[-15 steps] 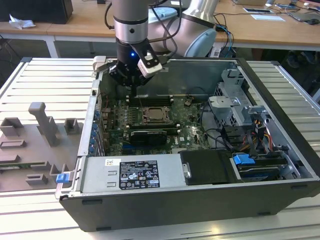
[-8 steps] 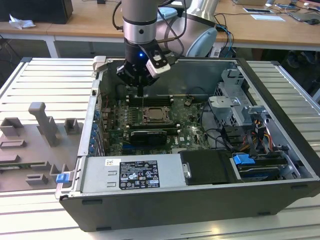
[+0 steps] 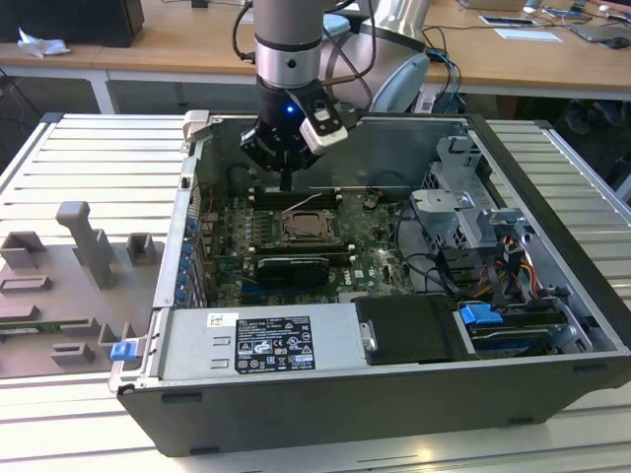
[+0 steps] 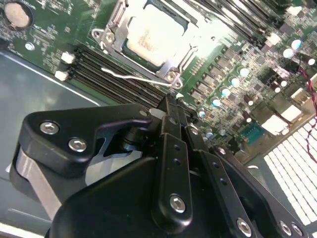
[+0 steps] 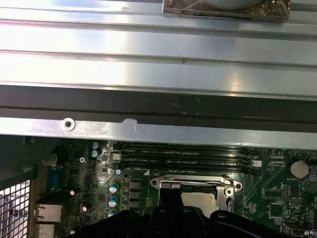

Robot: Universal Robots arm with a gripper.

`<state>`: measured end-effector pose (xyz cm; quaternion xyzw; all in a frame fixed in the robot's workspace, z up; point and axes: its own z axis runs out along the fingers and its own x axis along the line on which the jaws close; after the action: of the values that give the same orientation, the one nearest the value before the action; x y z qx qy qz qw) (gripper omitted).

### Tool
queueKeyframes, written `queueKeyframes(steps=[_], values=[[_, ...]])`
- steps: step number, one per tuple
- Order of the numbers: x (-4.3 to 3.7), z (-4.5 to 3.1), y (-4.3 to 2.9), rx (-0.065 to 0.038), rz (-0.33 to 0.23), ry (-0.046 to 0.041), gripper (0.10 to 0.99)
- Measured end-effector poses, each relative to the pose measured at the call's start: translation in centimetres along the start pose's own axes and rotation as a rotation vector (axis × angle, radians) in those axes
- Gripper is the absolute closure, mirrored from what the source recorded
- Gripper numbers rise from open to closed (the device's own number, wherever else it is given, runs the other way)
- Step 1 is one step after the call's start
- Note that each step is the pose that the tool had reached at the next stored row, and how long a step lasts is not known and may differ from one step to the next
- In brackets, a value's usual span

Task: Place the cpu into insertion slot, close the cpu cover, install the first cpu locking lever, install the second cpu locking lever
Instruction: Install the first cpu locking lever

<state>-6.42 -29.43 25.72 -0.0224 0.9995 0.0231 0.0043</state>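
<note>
On the ribbed bench (image 3: pixel 59 148) lies an open computer case (image 3: pixel 296 424). The hand (image 3: pixel 286 183) hangs just above the insertion slot (image 3: pixel 301 229), on its memory-slot side, with its fingers clenched together on nothing. The cpu cover (image 5: pixel 193 180) lies down over the slot, and the cpu (image 4: pixel 148 37) sits inside it. A thin wire lever (image 4: pixel 136 77) runs along the slot's edge nearest the hand.

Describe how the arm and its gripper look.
The arm is a silver-grey cylinder with a black band and a blue light. Black cables loop beside it. The gripper is black, built of linked plates with silver screws; a white module sits on its side.
</note>
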Motion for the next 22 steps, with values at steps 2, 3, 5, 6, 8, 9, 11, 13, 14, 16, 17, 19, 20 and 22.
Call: queueKeyframes(steps=[2, 3, 5, 6, 8, 9, 11, 13, 14, 16, 17, 19, 20, 22], values=[[-0.64, 0.08, -0.03, 0.0, 0.0, -0.0001, 0.98], [-0.84, 0.12, -0.05, -0.003, 0.0, -0.0001, 0.98], [-1.04, 0.19, -0.06, -0.048, 0.0, -0.0023, 0.98], [-1.07, 0.31, -0.07, -0.053, 0.0, -0.0027, 0.98], [-1.09, 0.72, -0.1, -0.053, 0.0, -0.0025, 0.98], [-1.19, 1.15, -0.12, -0.053, 0.0, -0.0024, 0.98], [-1.42, 1.5, -0.15, -0.053, 0.0, -0.0024, 0.98], [-1.73, 1.81, -0.17, -0.053, 0.0, -0.0025, 0.98], [-1.91, 1.98, -0.17, -0.053, 0.0, -0.0024, 0.98], [-1.93, 2.07, -0.17, -0.054, -0.001, -0.0033, 0.98], [-1.97, 2.15, -0.18, -0.054, -0.002, -0.0036, 0.98], [-2.12, 2.32, -0.15, -0.054, -0.002, -0.0035, 0.98], [-2.21, 2.4, -0.11, -0.054, -0.002, -0.0035, 0.98], [-2.46, 2.54, -0.04, -0.054, -0.002, -0.0036, 0.98]])
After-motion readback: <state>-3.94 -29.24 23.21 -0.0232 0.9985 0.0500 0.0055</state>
